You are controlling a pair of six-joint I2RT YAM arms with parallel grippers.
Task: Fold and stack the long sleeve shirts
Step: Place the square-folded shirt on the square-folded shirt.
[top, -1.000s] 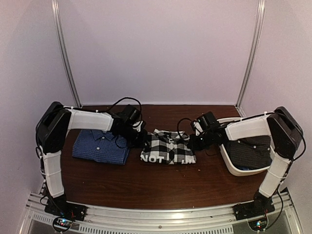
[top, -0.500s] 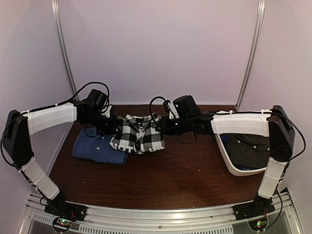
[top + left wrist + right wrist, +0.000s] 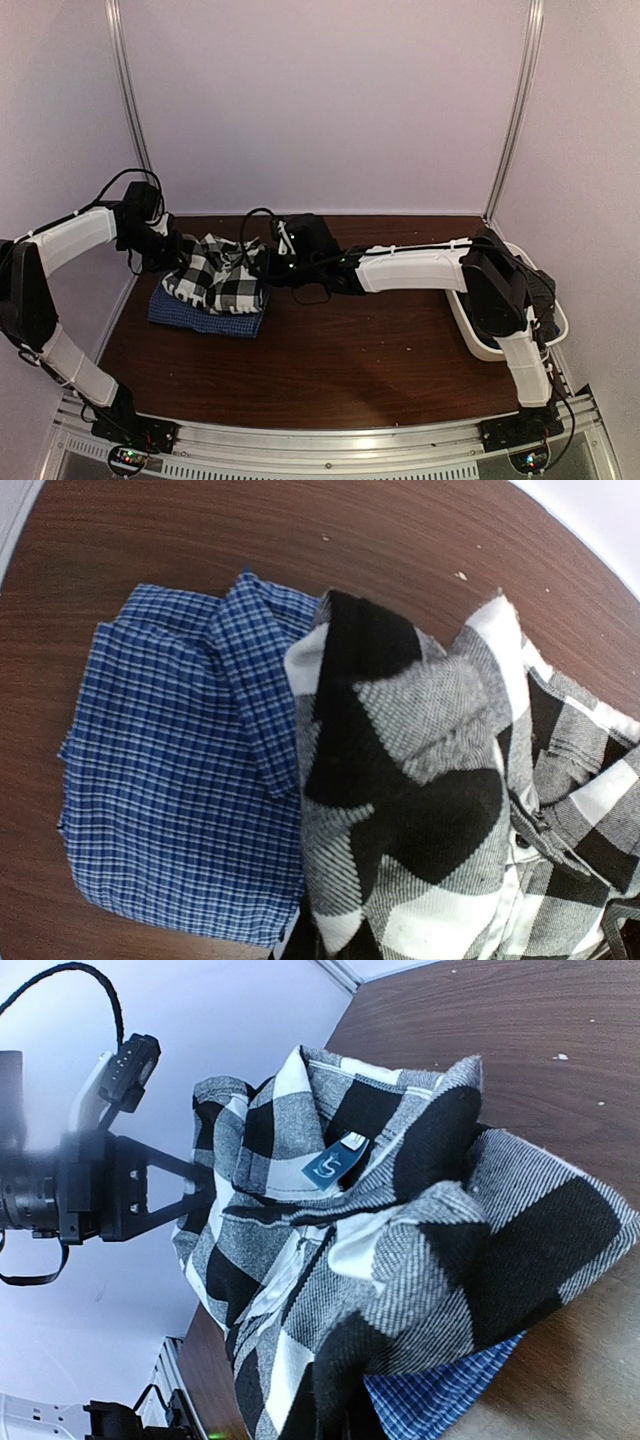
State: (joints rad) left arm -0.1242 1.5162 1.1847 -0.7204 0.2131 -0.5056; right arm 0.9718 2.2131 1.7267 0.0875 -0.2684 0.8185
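On the counter (image 3: pixel 350 350) the folded blue shirt (image 3: pixel 205 315) lies under the checked shirt (image 3: pixel 215 275), which is soft, floppy and slumped half across it. My left fingers (image 3: pixel 185 1185) pinch the checked edge. My right fingers are closed on the checked cloth too. I'd hold it by both shoulders. The collar tag (image 3: pixel 338 1162) is unreadable.
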